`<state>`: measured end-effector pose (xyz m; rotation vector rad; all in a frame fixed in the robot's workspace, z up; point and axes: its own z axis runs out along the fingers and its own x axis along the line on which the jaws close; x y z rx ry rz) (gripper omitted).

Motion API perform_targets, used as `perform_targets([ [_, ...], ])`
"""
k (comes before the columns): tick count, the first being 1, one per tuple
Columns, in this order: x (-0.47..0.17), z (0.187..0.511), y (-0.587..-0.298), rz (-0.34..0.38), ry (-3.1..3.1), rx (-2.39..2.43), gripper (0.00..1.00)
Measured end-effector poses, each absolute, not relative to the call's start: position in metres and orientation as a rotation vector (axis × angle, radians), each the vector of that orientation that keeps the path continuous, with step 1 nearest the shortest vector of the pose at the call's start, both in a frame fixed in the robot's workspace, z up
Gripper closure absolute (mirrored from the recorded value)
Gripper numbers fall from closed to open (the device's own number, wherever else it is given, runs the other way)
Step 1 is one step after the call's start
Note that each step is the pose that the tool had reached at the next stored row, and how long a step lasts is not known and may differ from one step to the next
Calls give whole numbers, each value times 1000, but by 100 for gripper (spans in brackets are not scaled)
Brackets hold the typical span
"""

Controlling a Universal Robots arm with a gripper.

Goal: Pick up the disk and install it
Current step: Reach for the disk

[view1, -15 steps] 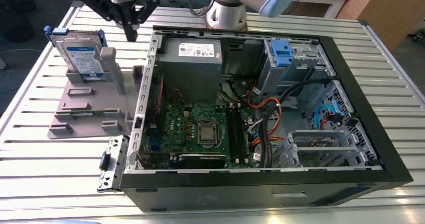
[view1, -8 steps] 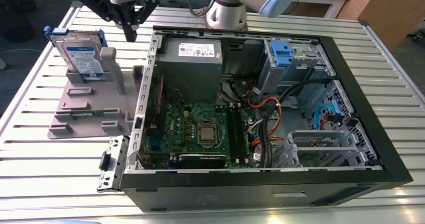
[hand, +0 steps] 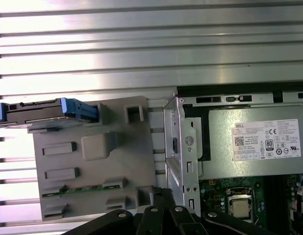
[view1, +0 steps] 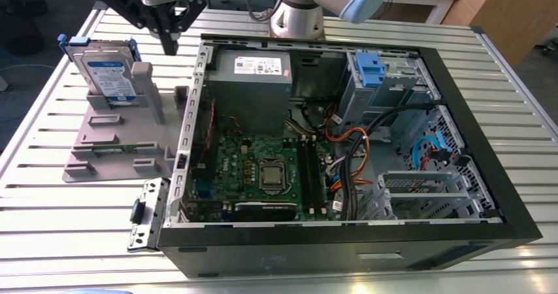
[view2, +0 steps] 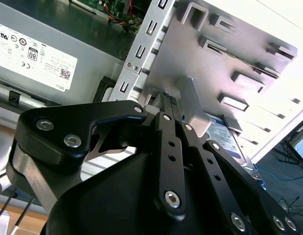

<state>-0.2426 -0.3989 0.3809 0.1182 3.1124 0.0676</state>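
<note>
The disk [view1: 106,72] is seen standing on edge, slightly tilted, in a grey holder [view1: 122,144] that lies on the slatted metal table [view1: 52,228], at the exterior view's left of the open case [view1: 488,144]. A blue bracket [view1: 131,44] is fitted round the disk, and its white and blue label is turned toward the exterior camera. The gripper [view1: 171,44] is held above the holder, between the disk and the case wall, with its tips pointed down. The fingers are pressed together and nothing is pinched between them. The gripper is near the disk but apart from it. In the first wrist view the disk [hand: 36,111] is shown edge-on at one end of the holder [hand: 92,166], with the gripper [hand: 161,192] over the other end, beside the case wall. In the second wrist view the gripper [view2: 170,98] is seen before the holder [view2: 215,63], and part of the disk's label [view2: 222,134] shows just past it. Inside the case a grey box [view1: 253,78] with a white sticker, a green board [view1: 261,170] and a blue clip [view1: 370,68] can be made out.
</note>
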Motion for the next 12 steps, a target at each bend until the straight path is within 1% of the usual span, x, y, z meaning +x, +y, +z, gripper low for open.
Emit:
perform_targets([
  [12,-246,380,-399,68,3112,118,89],
])
